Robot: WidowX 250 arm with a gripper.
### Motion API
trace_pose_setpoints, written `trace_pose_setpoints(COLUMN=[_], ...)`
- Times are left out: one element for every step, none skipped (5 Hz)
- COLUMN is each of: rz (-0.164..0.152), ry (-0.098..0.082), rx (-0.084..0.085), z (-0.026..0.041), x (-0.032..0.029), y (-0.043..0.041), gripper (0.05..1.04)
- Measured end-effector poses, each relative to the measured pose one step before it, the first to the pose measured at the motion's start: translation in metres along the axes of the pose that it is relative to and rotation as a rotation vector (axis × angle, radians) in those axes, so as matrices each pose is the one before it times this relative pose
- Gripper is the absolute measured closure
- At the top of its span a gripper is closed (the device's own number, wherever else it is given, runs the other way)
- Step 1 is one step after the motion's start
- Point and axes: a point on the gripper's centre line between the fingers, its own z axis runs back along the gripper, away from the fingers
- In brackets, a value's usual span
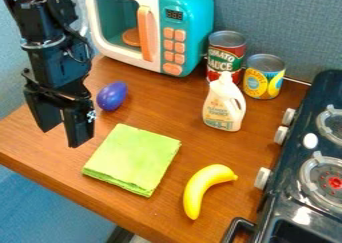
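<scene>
Holds nothing in the gripper [60,138], with fingers apart; seems barely begun, leaving ungrasped the purple toy [111,96] toward two o'clock and green cloth [133,159] toward four from there.

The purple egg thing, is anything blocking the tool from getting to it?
Nothing visible stands between the tool and the purple egg-shaped thing. The folded green cloth lies nearby, off to one side.

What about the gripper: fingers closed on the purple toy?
No, the gripper hangs with its fingers apart, and the purple toy sits on the wooden counter.
</scene>
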Motion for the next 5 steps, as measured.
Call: trace_pose_setpoints(rz=[0.008, -0.0207, 0.0381, 0.0367, 0.0671], ry=[0.0151, -0.0277, -0.0401, -0.0201, -0.0469], rx=[-0.0075, 0.0208, -0.0145, -0.0175, -0.006], z=[-0.00448, -0.00394, -0.00128, -0.01133, -0.01707], x=[-0.00108, 0.01635, 0.01513, 0.01443, 0.01278], y=[-0.00036, -0.01349, -0.00517, -0.00938, 0.00113], gripper=[0.083, 0.083, 0.083, 0.083, 0.083])
